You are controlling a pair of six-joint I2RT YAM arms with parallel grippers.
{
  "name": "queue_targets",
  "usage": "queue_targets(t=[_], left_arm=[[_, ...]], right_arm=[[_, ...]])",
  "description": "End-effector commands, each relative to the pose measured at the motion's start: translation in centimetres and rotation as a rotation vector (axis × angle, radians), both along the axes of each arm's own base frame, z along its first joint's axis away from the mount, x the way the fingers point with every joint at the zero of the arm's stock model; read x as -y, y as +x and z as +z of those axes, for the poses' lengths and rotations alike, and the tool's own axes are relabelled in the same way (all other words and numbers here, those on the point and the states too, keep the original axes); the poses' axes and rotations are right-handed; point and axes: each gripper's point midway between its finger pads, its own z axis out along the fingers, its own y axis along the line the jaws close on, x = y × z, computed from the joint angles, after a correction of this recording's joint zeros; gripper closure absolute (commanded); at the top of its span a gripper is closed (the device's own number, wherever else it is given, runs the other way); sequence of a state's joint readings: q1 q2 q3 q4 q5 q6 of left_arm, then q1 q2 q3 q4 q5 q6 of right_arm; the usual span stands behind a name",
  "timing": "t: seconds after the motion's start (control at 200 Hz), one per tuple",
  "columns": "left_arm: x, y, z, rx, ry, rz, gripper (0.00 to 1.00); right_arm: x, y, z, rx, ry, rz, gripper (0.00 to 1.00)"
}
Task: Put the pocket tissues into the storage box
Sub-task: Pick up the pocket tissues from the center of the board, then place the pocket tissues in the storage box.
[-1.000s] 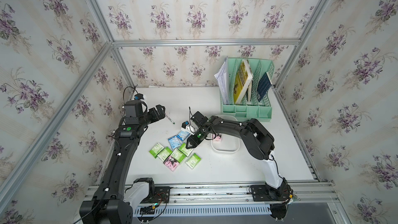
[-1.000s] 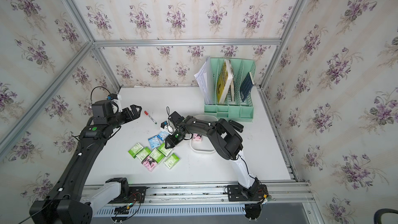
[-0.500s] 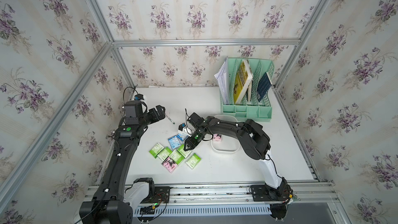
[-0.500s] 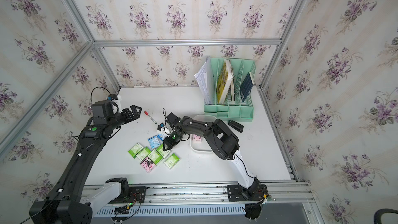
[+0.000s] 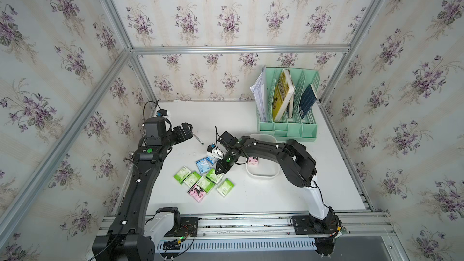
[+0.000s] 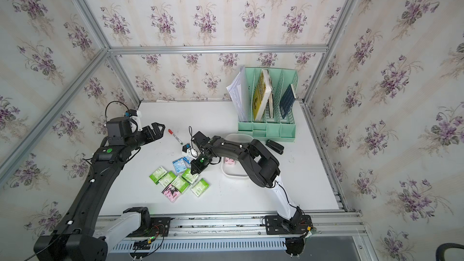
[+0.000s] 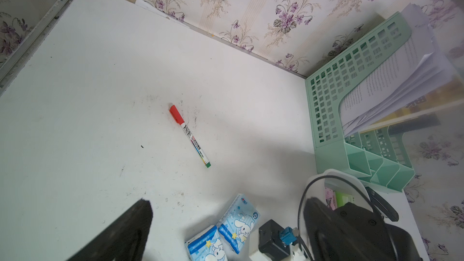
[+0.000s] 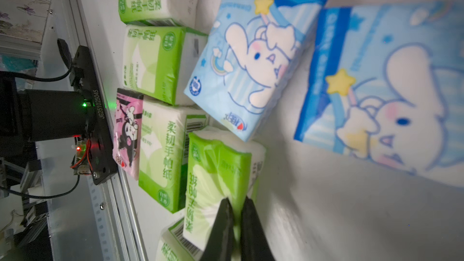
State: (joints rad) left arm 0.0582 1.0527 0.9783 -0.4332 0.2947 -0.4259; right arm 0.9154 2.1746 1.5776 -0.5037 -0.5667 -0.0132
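Where the white table [image 5: 251,202] runs nearest the arms' bases, the pocket tissues [image 5: 200,183] lie loose in a cluster. A pink packet [image 5: 197,193] sits at the front, with green-and-white ones touching and overlapping behind it. At the far right corner of that cluster the right gripper [image 8: 237,203] is down on one green-and-white packet [image 8: 217,169]. The right wrist view shows its two black fingers [image 8: 222,222] drawn almost together, with the edge of the packet's wrapper pinched between them. The packet itself lies against its neighbours. Just beyond the fingers, two light blue packets [image 5: 203,165] lie side by side, outside the grip. To the right of the gripper, near but not touching it, sits the storage box [image 5: 262,175], partly under the right arm. A second pink packet [image 5: 253,160] lies inside it, and the left wrist view shows a green one beside that. Farther back a marker pen [image 6: 175,136] lies alone on the table. The left gripper [image 6: 158,128] hovers to its left, jaws spread wide and holding nothing. Against the back wall stands the mint-green file organiser [image 5: 288,126], holding books and papers.
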Motion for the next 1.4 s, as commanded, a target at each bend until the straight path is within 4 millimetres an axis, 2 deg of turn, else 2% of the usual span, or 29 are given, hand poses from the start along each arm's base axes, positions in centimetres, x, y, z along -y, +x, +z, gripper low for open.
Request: queue_targets(t=[0.0,0.115,0.23,0.325,0.43,0.575,0.59,0.625,0.759,0.894,1.039,1.394], left_arm=[[0.5,0.2,0.6,0.016,-0.017,-0.025,0.01],[1.1,0.5,0.6,0.016,-0.034,-0.047,0.01],[2.1,0.7,0.7,0.032,-0.028,-0.073,0.01],[3.4,1.2,0.9,0.063,-0.02,-0.111,0.01],[5.4,2.0,0.7,0.065,0.003,-0.161,0.01],[8.6,3.0,0.4,0.055,0.039,-0.244,0.01],[8.9,3.1,0.4,0.054,0.04,-0.252,0.01],[9.6,3.2,0.4,0.058,0.044,-0.269,0.01],[11.2,3.5,0.4,0.083,0.021,-0.325,0.01],[11.4,3.5,0.3,0.074,0.026,-0.342,0.01],[11.2,3.3,0.2,0.069,0.041,-0.334,0.01],[10.7,3.2,-0.3,0.045,0.065,-0.317,0.01]], right_arm=[[-0.2,2.6,2.5,0.057,0.047,-0.086,1.0],[0.3,5.1,6.1,0.088,0.13,-0.175,1.0],[2.5,7.6,9.0,0.114,0.182,-0.296,1.0],[5.7,9.3,10.3,0.119,0.189,-0.407,1.0],[10.3,10.4,11.8,0.149,0.185,-0.543,1.0],[17.1,10.4,12.3,0.181,0.145,-0.733,1.0],[18.8,11.1,12.2,0.188,0.137,-0.78,1.0],[20.5,11.1,12.1,0.192,0.121,-0.826,1.0],[24.6,10.0,9.8,0.161,0.037,-0.927,1.0],[26.4,8.9,7.3,0.13,-0.013,-0.991,1.0],[27.0,8.6,4.9,0.093,-0.052,-1.023,1.0],[25.9,9.3,3.2,0.042,-0.041,-1.01,1.0]])
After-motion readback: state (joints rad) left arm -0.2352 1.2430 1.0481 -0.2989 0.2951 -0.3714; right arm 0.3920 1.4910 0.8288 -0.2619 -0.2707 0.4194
